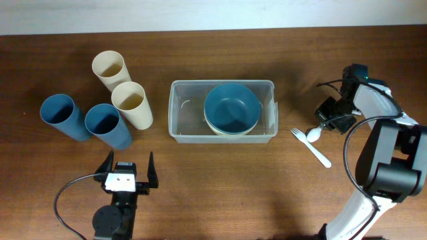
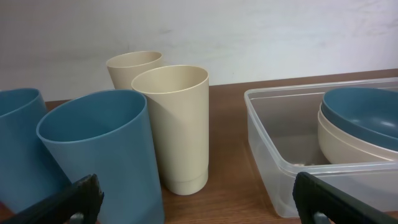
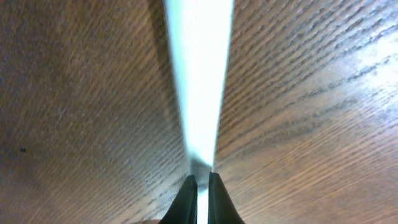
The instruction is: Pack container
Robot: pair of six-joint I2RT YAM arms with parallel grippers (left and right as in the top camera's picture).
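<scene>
I am holding my left fingers (image 1: 151, 175) spread wide near the blue cups (image 1: 107, 125), and my right fingers (image 1: 325, 124) are shut just over a white spoon (image 1: 311, 136) lying beside a fork (image 1: 321, 155) on the tabletop (image 1: 233, 190), right of the container (image 1: 173, 110).

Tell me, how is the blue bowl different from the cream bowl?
The blue bowl is blue; the cream bowl is pale cream. The blue bowl sits on top, nested in the cream bowl, so the cream bowl shows only around and below it. Both are round and sit in the clear container.
</scene>
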